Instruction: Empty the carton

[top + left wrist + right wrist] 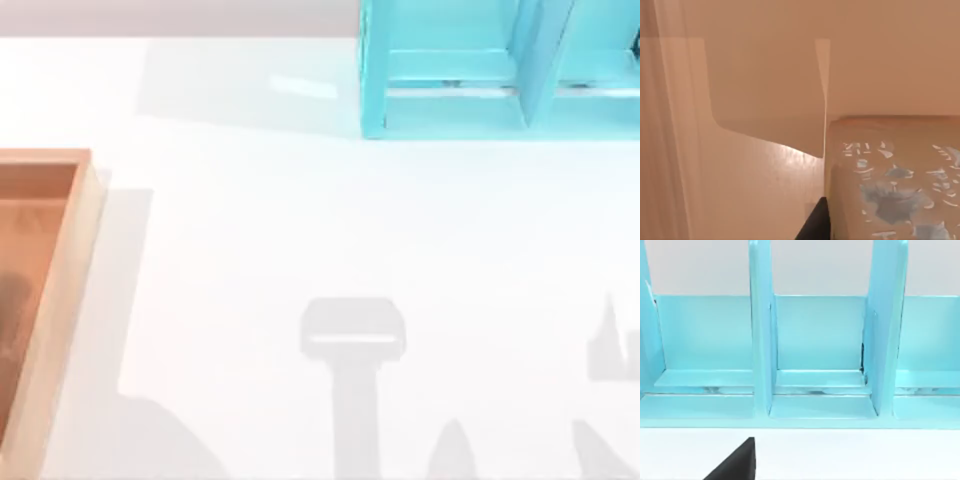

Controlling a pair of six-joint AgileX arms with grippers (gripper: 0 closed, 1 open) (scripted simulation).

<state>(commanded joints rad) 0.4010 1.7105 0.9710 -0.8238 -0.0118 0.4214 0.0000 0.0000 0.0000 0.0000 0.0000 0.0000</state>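
Carton (72, 250): one, at the table's left edge, cut off by the top view; tan walls, orange-brown floor, a dim smudge low on the floor that I can't identify.
Block (895, 180): one, tan with pale blue-grey flecks, sitting on the carton floor right up close in the left wrist view (so there's still something to take out, I'd judge).
Left gripper: down inside the carton beside the block; one dark fingertip (816, 222) pokes in next to the block's edge. Open or closed? Cannot tell.
Right gripper: facing the shelf (815, 350) at the far right of the table; one dark finger (737, 462) over the white table (300, 220). Open or closed? Cannot tell.
Shelf count: one turquoise unit, three bays in the right wrist view, nothing clear in them.
Risk: the finger sits tight to the block, so a closing squeeze could nudge it away instead of catching it.
Risk two: the wall is near, so a lift could clip the rim and drop the block back in.
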